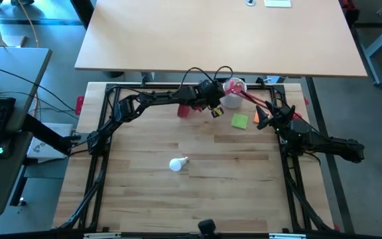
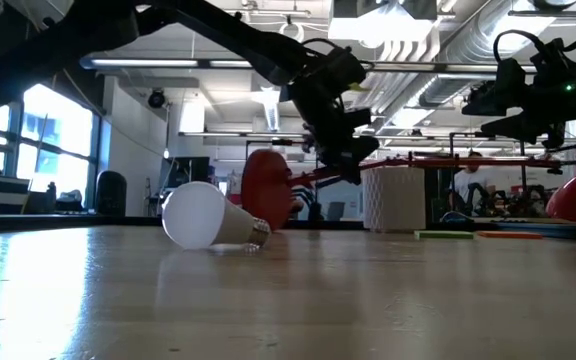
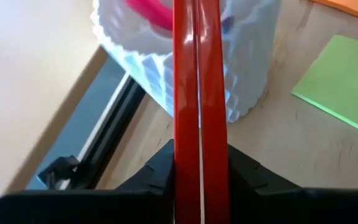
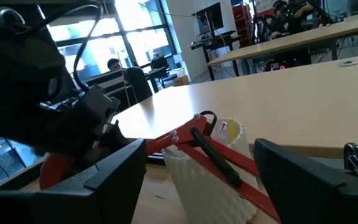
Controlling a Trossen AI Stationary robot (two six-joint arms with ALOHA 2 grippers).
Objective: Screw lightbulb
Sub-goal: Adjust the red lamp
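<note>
The white lightbulb (image 1: 178, 163) lies on its side on the wooden table, near the middle; it also shows in the low view (image 2: 206, 215). The red lamp has its base (image 1: 183, 110) down at the far side and a jointed red arm (image 1: 270, 103) running to the right. My left gripper (image 1: 215, 108) is shut on the lamp's arm beside the white perforated pen cup (image 1: 231, 99). My right gripper (image 1: 262, 118) is open above the table at the far right; the lamp's arm (image 4: 229, 158) lies ahead of its fingers, apart from them. My left gripper pinches the lamp's red twin-bar arm (image 3: 196, 124) between its two fingers (image 3: 244, 171), on the stretch between the base and the pen cup. The bars run lengthwise through the gap. The fingers come from above, slanting down (image 2: 346, 150). The arm is clear of the table there.
The pen cup (image 2: 393, 198) with something pink inside stands just behind the held arm. A green note (image 1: 239, 121) and an orange note (image 1: 256, 117) lie on the table near my right gripper. A black frame (image 1: 111, 93) borders the table; the near half holds only the bulb.
</note>
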